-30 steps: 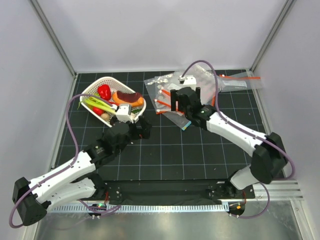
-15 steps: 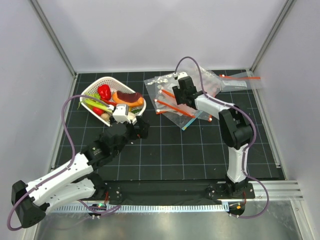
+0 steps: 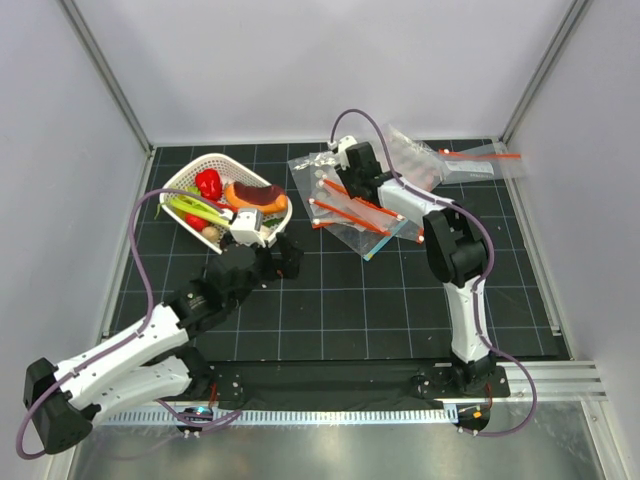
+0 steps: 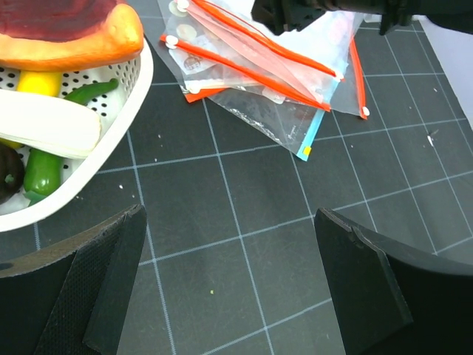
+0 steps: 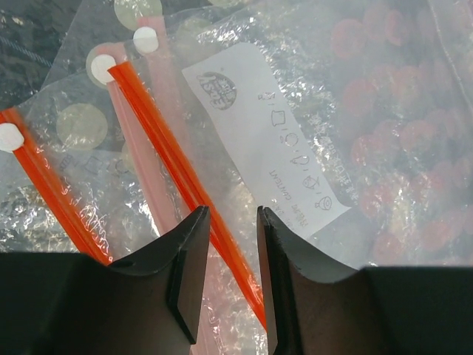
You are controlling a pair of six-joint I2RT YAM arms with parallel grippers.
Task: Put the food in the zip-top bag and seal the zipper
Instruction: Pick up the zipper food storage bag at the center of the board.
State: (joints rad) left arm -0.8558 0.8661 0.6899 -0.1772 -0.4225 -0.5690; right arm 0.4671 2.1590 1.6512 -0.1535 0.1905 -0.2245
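The food lies in a white slotted basket [image 3: 275,213]: a small red fruit [image 3: 208,183], a green-and-white stalk [image 3: 195,208] and a red-topped orange piece [image 3: 255,195]. Several clear zip-top bags [image 3: 360,205] lie piled on the mat. My right gripper [image 3: 345,178] is low over the pile. In the right wrist view its jaws stand a narrow gap apart, the gripper [image 5: 230,211] straddling one bag's orange zipper [image 5: 181,181] beside a white label [image 5: 266,144]. My left gripper [image 4: 229,214] is wide open over bare mat, with nothing between its fingers.
Another clear bag [image 3: 470,165] with an orange strip lies at the back right. The basket's rim [image 4: 129,100] is close to the left of my left gripper. Grey walls and metal posts close in the mat's back and sides.
My right gripper has moved left and back across the bag pile, and its jaws have narrowed around an orange strip. The left arm has barely moved.
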